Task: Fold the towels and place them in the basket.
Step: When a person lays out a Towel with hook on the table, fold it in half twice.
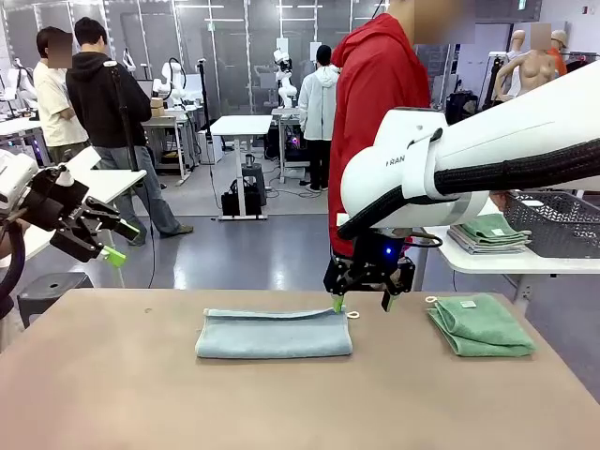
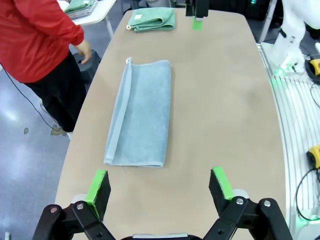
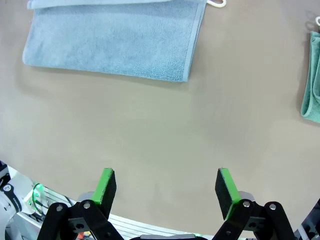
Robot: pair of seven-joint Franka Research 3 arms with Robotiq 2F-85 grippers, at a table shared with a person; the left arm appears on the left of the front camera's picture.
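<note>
Right pincer (image 1: pixel 363 302) nearest blue towel (image 1: pixel 274 334)
Its long axis runs left-right; right pincer, jaws apart, hovers by its right end; left pincer (image 1: pixel 120 242), also apart, well off.

free: table (image 1: pixel 122 394) near side; left end | blocked: right end effector (image 1: pixel 364 303) between blue towel (image 1: pixel 274 334) and green towel (image 1: pixel 480 324)

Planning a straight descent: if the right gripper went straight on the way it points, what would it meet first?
Most likely bare table. The open right gripper points at tabletop beside the blue towel, with the green towel off to the side. Depth is hard to judge.
</note>
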